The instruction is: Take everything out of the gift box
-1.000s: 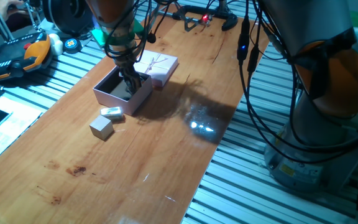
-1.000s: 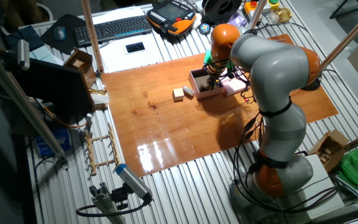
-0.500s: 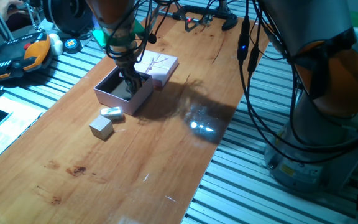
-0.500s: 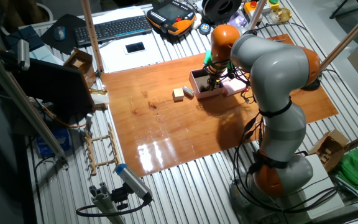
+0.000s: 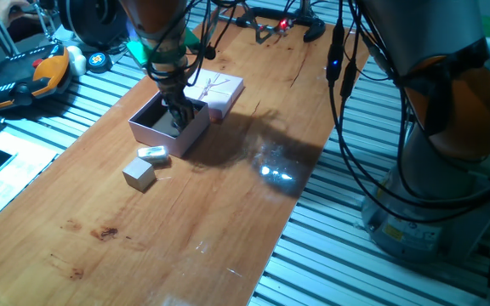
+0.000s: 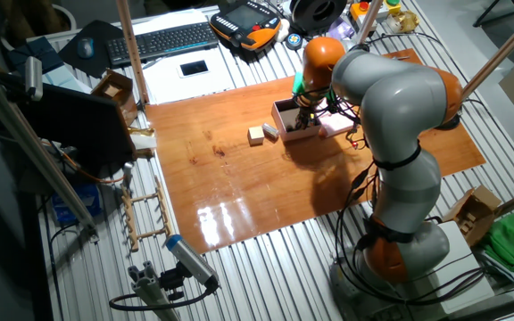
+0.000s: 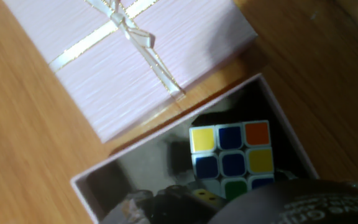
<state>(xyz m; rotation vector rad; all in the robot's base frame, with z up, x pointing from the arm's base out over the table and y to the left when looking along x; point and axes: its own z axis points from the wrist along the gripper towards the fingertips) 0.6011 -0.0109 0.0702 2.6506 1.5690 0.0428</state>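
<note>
The gripper [image 5: 177, 115] is down inside the gift box [image 5: 147, 129], and from the fixed views there's no telling how wide the jaws stand or whether they've got hold of anything. The hand view looks straight into the box [image 7: 289, 133]: the puzzle cube [image 7: 232, 157] sits on the floor by one wall, yellow, blue and orange squares showing. The pink lid [image 7: 123, 56] with its string bow lies flat just beside the box. Out on the bench [image 5: 228, 204], the beige cube block [image 5: 139, 174] and the small pale piece [image 5: 152, 154] rest near the box's wall.
</note>
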